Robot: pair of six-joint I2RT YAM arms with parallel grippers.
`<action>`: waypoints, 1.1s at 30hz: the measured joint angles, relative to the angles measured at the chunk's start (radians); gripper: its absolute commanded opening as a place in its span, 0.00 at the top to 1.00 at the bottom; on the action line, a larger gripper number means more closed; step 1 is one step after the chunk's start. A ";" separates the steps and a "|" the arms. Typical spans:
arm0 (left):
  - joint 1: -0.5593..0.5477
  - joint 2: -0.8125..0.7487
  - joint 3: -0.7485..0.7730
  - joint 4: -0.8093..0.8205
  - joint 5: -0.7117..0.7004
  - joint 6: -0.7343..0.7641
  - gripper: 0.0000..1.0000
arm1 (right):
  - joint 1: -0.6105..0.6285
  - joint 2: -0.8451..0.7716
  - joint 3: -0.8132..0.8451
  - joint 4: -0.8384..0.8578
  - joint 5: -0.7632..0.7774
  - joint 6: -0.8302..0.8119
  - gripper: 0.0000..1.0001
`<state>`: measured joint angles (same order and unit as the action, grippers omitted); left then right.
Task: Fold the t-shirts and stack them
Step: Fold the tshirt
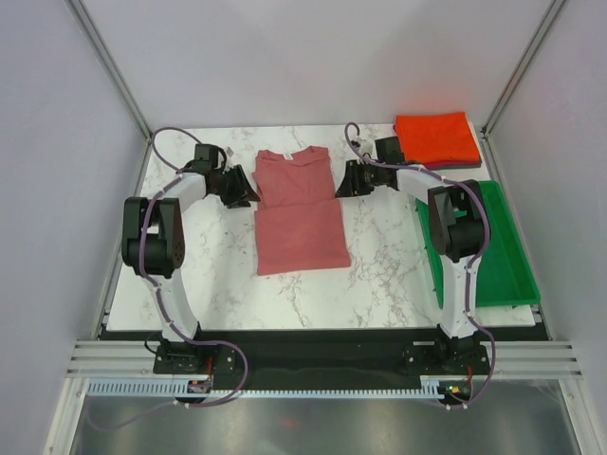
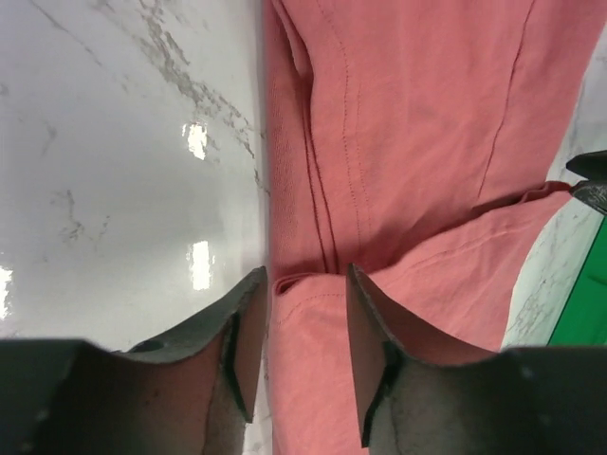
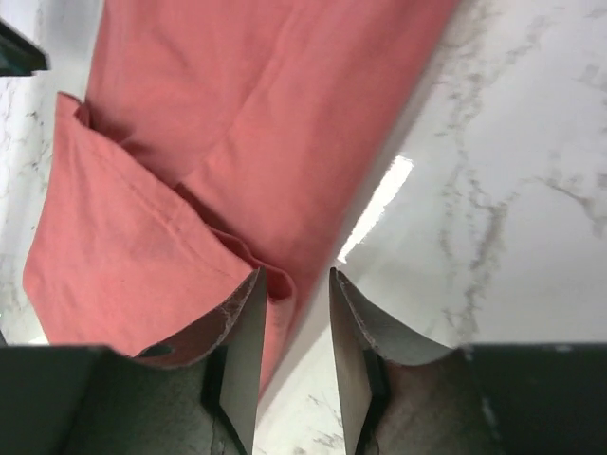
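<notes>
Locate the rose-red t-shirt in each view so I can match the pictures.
Top external: the rose-red t-shirt lies flat at picture centre.
Left wrist: the shirt fills centre and right; its edge sits in the left gripper.
Right wrist: the shirt fills the upper left; its edge sits in the right gripper.
Shared landmark: the marble table beside it.

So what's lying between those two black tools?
The dusty rose t-shirt, flat on the table; the top view shows the left tool and right tool at its edges.

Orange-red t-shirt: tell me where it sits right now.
In the top external view, the folded orange-red t-shirt lies at the far right corner of the table, just beyond the green tray and to the right of the right hand.
</notes>
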<state>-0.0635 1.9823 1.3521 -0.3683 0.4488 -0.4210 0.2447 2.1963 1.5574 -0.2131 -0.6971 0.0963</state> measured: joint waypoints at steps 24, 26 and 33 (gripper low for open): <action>-0.225 -0.368 -0.476 -0.001 -0.100 -0.095 0.53 | 0.155 -0.446 -0.619 -0.023 0.314 0.278 0.73; -0.226 -0.370 -0.507 0.002 -0.125 -0.107 0.53 | 0.155 -0.489 -0.665 0.002 0.340 0.291 0.73; -0.236 -0.430 -0.516 -0.013 -0.171 -0.112 0.50 | 0.174 -0.644 -0.780 -0.018 0.464 0.311 0.68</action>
<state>-0.2996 1.5520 0.8364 -0.3809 0.2775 -0.5331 0.4187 1.5528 0.7776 -0.2314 -0.2333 0.4068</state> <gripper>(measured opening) 0.484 0.279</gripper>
